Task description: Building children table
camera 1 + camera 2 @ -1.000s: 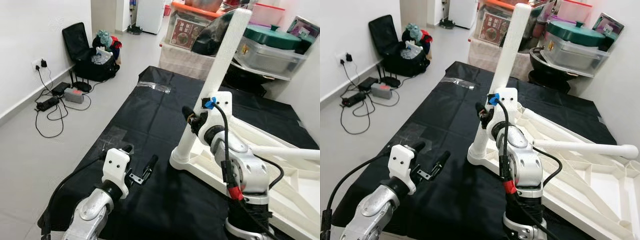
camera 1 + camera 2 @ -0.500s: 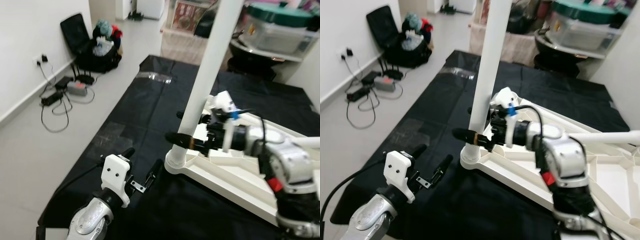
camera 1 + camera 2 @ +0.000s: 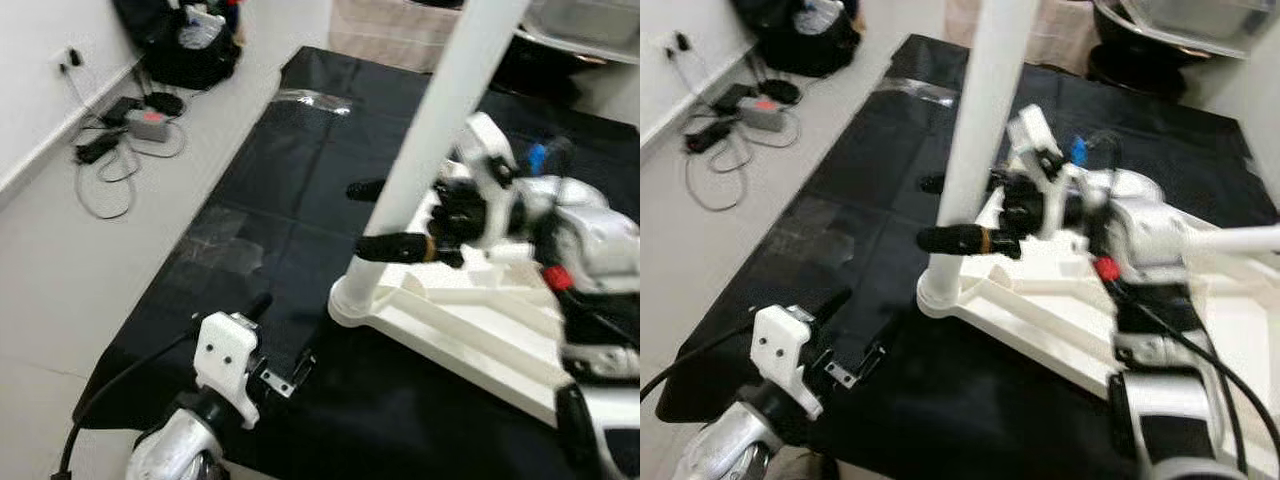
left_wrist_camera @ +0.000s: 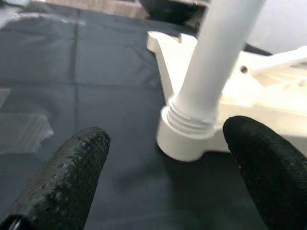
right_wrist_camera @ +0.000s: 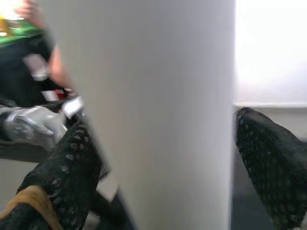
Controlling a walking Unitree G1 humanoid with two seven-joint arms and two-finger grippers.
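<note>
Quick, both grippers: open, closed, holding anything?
Left gripper: open, empty.
Right gripper: fingers either side of the white table leg; grip cannot be told.

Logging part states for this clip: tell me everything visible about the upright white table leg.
The white cylindrical plastic table leg stands slightly tilted, its ribbed round collar seated in a corner socket of the upturned white plastic tabletop on the black cloth covering the work table. Its top runs out of frame. The right gripper straddles it low down, fingers open either side; contact is unclear.
</note>
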